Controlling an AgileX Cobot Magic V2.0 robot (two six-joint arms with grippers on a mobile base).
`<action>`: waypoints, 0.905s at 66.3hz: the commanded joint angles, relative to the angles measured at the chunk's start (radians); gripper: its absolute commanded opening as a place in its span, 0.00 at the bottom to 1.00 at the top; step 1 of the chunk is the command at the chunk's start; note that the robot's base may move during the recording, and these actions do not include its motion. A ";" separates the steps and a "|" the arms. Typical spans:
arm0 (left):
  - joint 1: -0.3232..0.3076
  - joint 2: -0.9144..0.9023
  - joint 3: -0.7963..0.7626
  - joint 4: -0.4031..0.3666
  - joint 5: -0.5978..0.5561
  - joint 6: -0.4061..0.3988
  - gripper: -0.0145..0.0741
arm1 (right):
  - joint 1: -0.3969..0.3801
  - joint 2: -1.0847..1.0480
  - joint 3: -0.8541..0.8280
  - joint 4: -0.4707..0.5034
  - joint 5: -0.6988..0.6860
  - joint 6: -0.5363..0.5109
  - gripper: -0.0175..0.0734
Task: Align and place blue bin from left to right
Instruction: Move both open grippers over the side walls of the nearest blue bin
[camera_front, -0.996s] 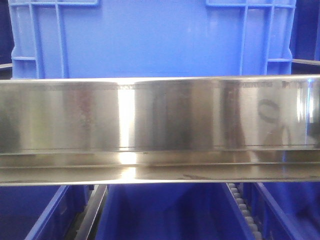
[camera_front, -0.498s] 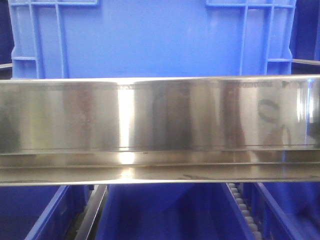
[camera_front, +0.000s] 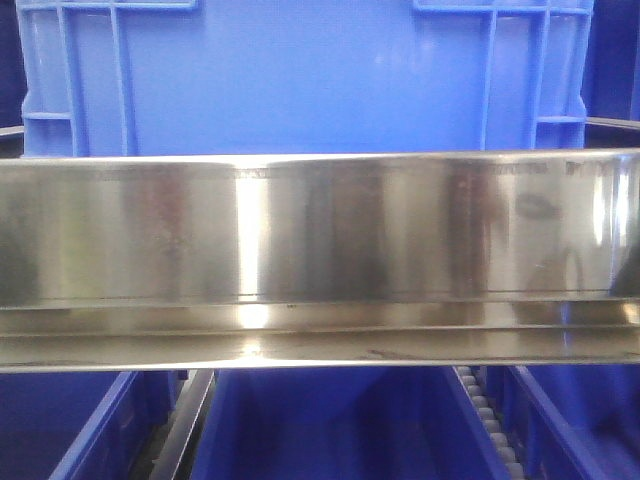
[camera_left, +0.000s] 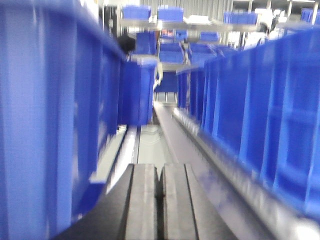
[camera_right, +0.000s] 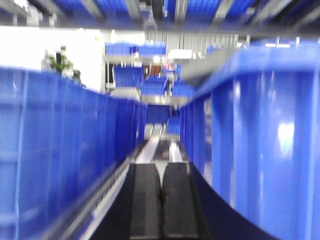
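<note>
Reflection on steel rail changed, blue bin unmoved, left gripper and right gripper closed, empty.

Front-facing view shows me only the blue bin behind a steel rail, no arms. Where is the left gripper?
Observer: The left gripper sits low in a lane between two rows of blue crates, shut and holding nothing.
Operator: And the right one?
Observer: The right gripper is also shut and empty, in a similar lane with blue walls on both sides.
Operator: Is either touching a crate?
Observer: Neither wrist view shows contact; the images are blurred, though.
</note>
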 joint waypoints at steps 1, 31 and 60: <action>0.002 -0.004 -0.105 0.002 0.075 0.001 0.04 | -0.003 -0.003 -0.072 -0.009 -0.007 -0.001 0.11; 0.002 0.406 -0.659 0.034 0.289 0.001 0.04 | -0.003 0.290 -0.582 -0.009 0.253 -0.001 0.11; 0.002 1.003 -1.183 0.042 0.680 0.001 0.04 | -0.003 0.832 -0.987 -0.009 0.494 -0.001 0.11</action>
